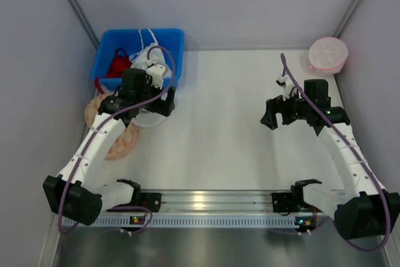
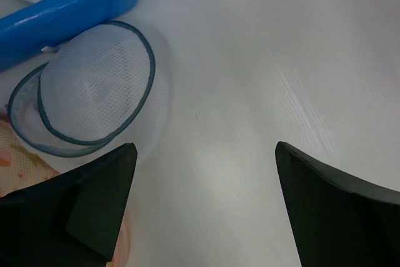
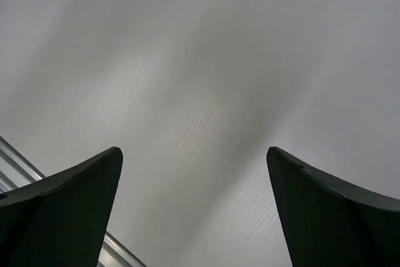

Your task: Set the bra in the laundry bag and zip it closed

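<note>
Your left jaws and right jaws hang open, empty; the bra (image 1: 117, 65), seemingly in the far-left bin (image 1: 178, 47), needs grasping first.

White links (image 1: 94, 145), black joints (image 1: 72, 198), purple cables (image 1: 285, 70), black wedge fingers (image 2: 75, 211), maybe green lights (image 1: 303, 221)

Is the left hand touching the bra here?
Apart. Top external view: the bra lies inside the blue bin, the left hand over the table outside it. Left wrist view: open fingers, nothing between them.
</note>
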Robot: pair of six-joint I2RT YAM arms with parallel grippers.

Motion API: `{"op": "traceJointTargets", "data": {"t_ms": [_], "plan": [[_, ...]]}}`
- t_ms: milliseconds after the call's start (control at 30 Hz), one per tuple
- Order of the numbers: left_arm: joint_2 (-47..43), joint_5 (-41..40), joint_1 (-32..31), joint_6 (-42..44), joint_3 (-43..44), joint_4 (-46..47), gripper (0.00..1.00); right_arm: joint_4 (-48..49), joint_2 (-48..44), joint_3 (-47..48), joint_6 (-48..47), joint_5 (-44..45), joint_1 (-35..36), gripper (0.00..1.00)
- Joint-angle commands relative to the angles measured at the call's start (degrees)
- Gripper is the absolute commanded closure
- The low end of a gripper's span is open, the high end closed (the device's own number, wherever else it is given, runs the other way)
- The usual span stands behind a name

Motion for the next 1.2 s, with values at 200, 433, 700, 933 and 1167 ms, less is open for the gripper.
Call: {"op": "traceJointTargets", "data": {"t_ms": [200, 433, 700, 933, 1167], "plan": [[-0.01, -11.82, 0.69, 22.29, 2.21, -4.85, 0.09, 1.58, -0.77, -1.17, 0.10, -0.53, 0.73, 0.01], [5.61, -16.06, 0.60, 34.80, -2.00, -0.46, 0.28, 2.81, 0.55, -1.70, 1.07, -0.01, 0.73, 0.01], [12.21, -11.14, 0.51, 39.20, -1.49, 1.74, 0.43, 2.46, 0.55, -2.14, 0.90, 1.58, 0.73, 0.01], [19.50, -13.08, -0.10, 41.05, -0.25, 5.78, 0.43, 2.37, 1.25, -1.61, 0.98, 2.10, 0.82, 0.01], [23.90, -15.54, -0.46, 42.98, 0.71, 9.30, 0.67, 2.02, 1.52, -1.17, 0.90, 2.19, 0.73, 0.01]]}}
